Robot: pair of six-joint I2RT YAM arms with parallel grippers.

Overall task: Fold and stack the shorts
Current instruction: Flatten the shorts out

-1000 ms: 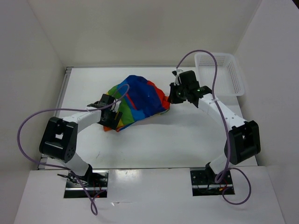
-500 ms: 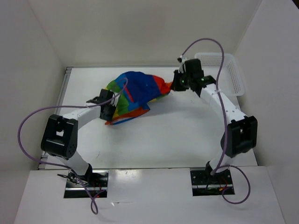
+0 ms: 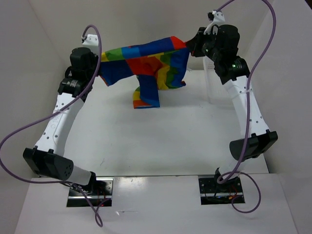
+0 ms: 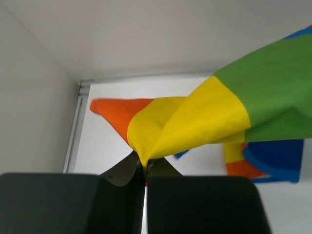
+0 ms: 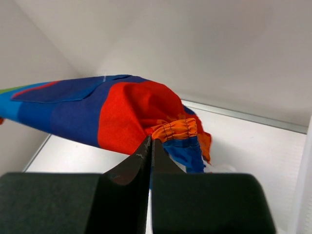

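The rainbow-striped shorts [image 3: 146, 66] hang in the air above the table, stretched between both arms, with one leg drooping down toward the table. My left gripper [image 3: 100, 66] is shut on the yellow and orange end of the shorts [image 4: 170, 122]; its pinch shows at the left gripper [image 4: 145, 163] in the wrist view. High at the back right, my right gripper [image 3: 189, 46] is shut on the red part by the gathered orange waistband [image 5: 175, 129]; the cloth runs into the right gripper [image 5: 150, 144].
A white mesh basket [image 3: 212, 80] stands at the back right, mostly hidden behind the right arm. White walls close in on the left, back and right. The white table [image 3: 161, 141] lies below the hanging cloth.
Both arms have risen from the table and moved apart, lifting the shorts from a crumpled heap into a hanging spread. The left gripper closed on the cloth during this.
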